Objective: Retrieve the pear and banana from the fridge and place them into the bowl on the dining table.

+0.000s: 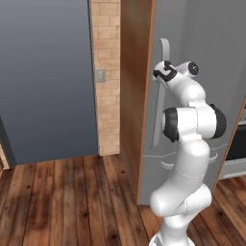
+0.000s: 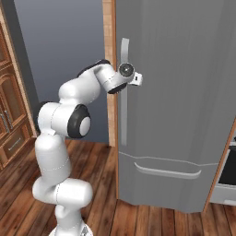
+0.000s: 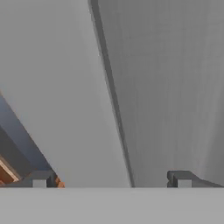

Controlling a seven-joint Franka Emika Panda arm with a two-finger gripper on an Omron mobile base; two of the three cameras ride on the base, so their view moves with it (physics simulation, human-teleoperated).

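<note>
The fridge [image 1: 202, 43] is a tall matte grey unit, and its door [image 2: 175, 69] is shut. A long pale bar handle [image 2: 123, 115] runs down the door's left side. My gripper [image 2: 134, 79] is at the upper part of this handle [image 1: 161, 103]. In the hand view the gripper [image 3: 111, 180] is open, with dark fingertips [image 3: 41, 179] far apart. The pale handle [image 3: 70, 96] passes between them, close against the grey door [image 3: 175, 87]. The pear, the banana, the bowl and the dining table are out of view.
A reddish-brown side panel [image 1: 133, 96] and a brick pillar [image 1: 106, 72] stand left of the fridge, with a dark grey wall [image 1: 48, 81] beyond. The lower drawer has a curved pull [image 2: 168, 171]. An oven [image 1: 238, 144] is to the right, wooden cabinets [image 2: 9, 115] to the left, over plank flooring [image 1: 62, 202].
</note>
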